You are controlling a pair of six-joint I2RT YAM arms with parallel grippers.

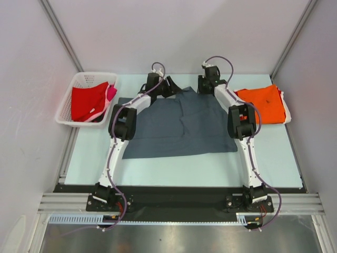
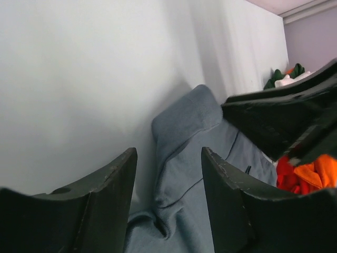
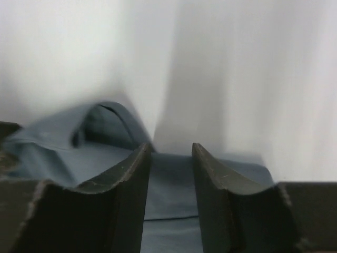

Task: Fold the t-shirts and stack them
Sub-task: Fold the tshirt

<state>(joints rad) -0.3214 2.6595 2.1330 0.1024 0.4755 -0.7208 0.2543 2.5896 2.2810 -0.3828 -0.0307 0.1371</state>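
A dark slate-grey t-shirt (image 1: 179,124) lies spread flat in the middle of the table, its collar end toward the back wall. My left gripper (image 1: 167,87) hovers over the middle of its far edge. In the left wrist view that gripper (image 2: 168,161) is open, and bunched grey cloth (image 2: 184,158) lies between and beyond the fingers, held by neither. At the far right shoulder, my right gripper (image 1: 206,84) is open too; its wrist view (image 3: 171,153) shows flat grey cloth (image 3: 168,184) under the gap. A folded bright orange t-shirt (image 1: 263,104) rests at the right.
A white lattice basket (image 1: 68,97) at the back left holds a red t-shirt (image 1: 87,101) and a pink one (image 1: 111,93). The back wall (image 1: 179,37) stands close behind both grippers. The orange cloth (image 2: 316,174) shows past the right arm in the left wrist view.
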